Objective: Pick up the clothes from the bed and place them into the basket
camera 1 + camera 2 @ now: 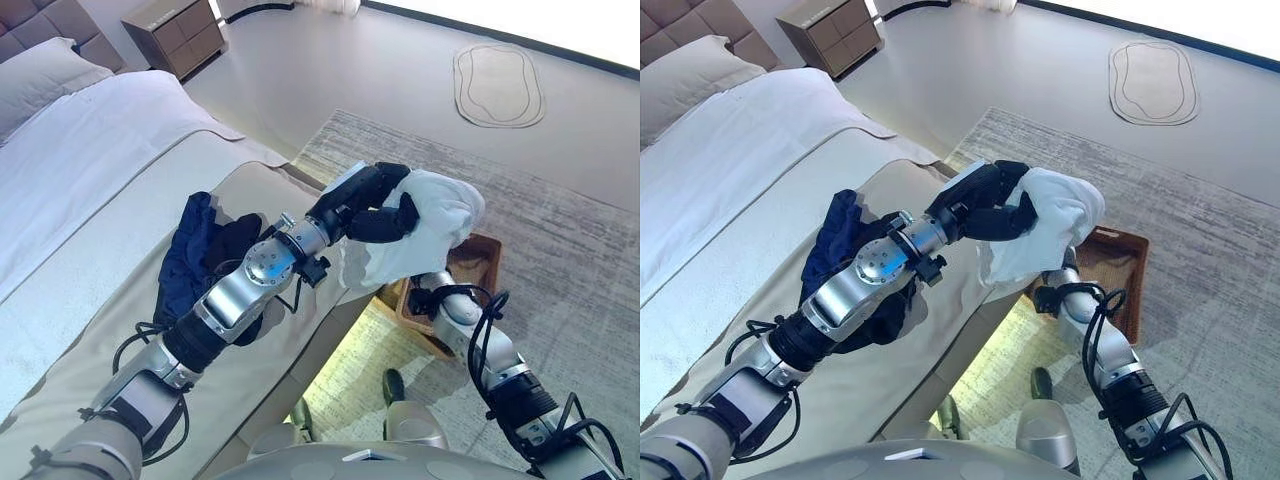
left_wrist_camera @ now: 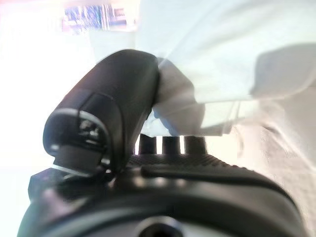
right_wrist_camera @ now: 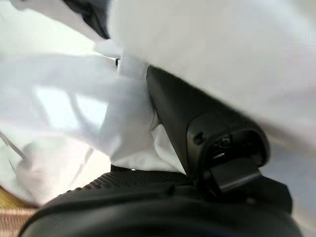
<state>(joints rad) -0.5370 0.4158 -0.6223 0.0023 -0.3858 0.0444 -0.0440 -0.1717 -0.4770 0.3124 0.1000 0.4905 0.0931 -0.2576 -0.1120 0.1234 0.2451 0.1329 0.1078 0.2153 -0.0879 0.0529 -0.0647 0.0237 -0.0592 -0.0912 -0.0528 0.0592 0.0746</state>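
Strong daylight comes in from the far side of the room — the top right corner of both eye views is burnt out to plain white along the floor (image 1: 560, 180). The bed (image 1: 90, 170) is evenly lit, with soft shadow under the white cloth (image 1: 440, 215). A greenish glow lies on the rug (image 1: 350, 385) beside the bed. In the left wrist view much of the frame is washed out by glare, and the left hand (image 2: 123, 98) is blurred — too close for focus. The right wrist view is softer lit, equally unsharp.
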